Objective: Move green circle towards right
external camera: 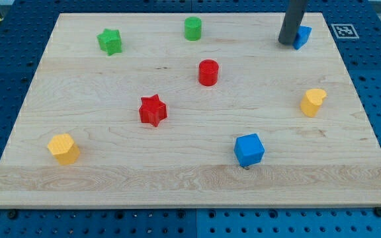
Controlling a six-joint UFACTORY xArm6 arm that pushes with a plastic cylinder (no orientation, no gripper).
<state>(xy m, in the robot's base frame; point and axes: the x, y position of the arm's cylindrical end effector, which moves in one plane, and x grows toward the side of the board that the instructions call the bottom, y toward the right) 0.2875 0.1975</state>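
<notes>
The green circle [192,29] stands near the view's top, a little left of the middle of the wooden board [111,185]. My tip [287,43] is at the view's top right, far to the right of the green circle and touching or just beside a small blue block [302,36] whose shape is partly hidden by the rod.
A green star [110,41] lies at the top left. A red circle [208,72] sits below the green circle. A red star [153,110] is mid-left. A yellow hexagon [64,148] is bottom left. A blue cube [249,149] is bottom right. A yellow heart-like block [313,102] is at right.
</notes>
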